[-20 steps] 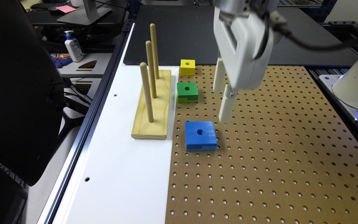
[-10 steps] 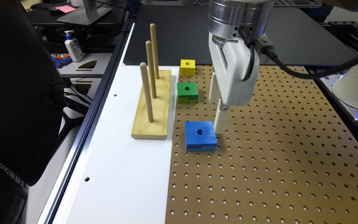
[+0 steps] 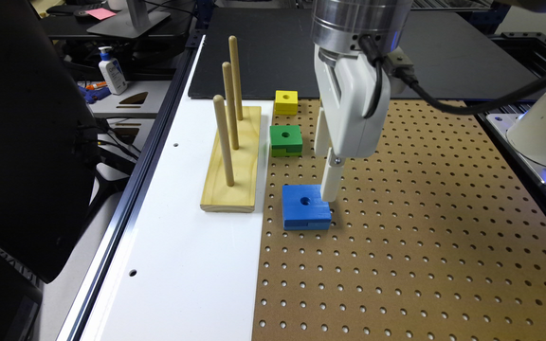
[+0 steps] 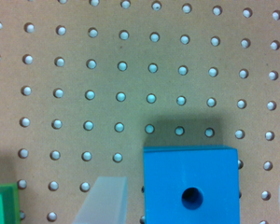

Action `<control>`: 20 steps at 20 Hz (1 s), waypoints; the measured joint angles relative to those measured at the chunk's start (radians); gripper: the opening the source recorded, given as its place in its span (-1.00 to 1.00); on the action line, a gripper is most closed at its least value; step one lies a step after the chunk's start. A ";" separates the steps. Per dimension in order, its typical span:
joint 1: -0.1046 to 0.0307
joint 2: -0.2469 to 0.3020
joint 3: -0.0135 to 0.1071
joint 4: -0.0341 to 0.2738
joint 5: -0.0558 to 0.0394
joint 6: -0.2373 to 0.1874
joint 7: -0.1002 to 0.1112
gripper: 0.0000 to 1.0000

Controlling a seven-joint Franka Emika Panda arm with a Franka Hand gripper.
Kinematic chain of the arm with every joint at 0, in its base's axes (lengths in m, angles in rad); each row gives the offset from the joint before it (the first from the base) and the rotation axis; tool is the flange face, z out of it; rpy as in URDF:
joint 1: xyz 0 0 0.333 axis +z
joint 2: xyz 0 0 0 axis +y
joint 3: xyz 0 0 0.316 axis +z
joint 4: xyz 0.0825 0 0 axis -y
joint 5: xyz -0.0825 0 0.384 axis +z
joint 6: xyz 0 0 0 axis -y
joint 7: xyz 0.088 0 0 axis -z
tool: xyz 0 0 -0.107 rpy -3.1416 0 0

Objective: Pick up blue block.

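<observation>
Blue block: bright, uniform blue, with a dark round centre hole.
Green block: mid green on top, a lighter yellow-green along its lower side.
Yellow block: plain yellow.
Peg stand: pale natural wood, with three dowels of the same tone.
Pegboard: tan brown, covered in a regular grid of small round holes that read pale in the wrist view.
White panel: glossy white.
Mat: matte black.
Gripper: off-white body and fingers below a silver metal wrist.
Cable: black.
Bottle: white with a blue label.
</observation>
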 joint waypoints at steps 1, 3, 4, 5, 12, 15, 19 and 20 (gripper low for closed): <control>0.000 0.029 -0.001 0.000 -0.0017 0.029 0.000 1.00; 0.000 0.066 -0.003 0.001 -0.0044 0.067 -0.001 1.00; 0.000 0.084 -0.004 0.003 -0.0062 0.087 -0.001 1.00; 0.000 0.098 -0.004 0.006 -0.0081 0.098 -0.001 1.00; 0.000 0.109 -0.005 0.035 -0.0101 0.098 -0.001 1.00; 0.000 0.114 -0.005 0.044 -0.0109 0.098 -0.001 1.00; 0.000 0.115 -0.005 0.046 -0.0114 0.098 -0.001 1.00; 0.000 0.115 -0.005 0.046 -0.0114 0.098 -0.001 1.00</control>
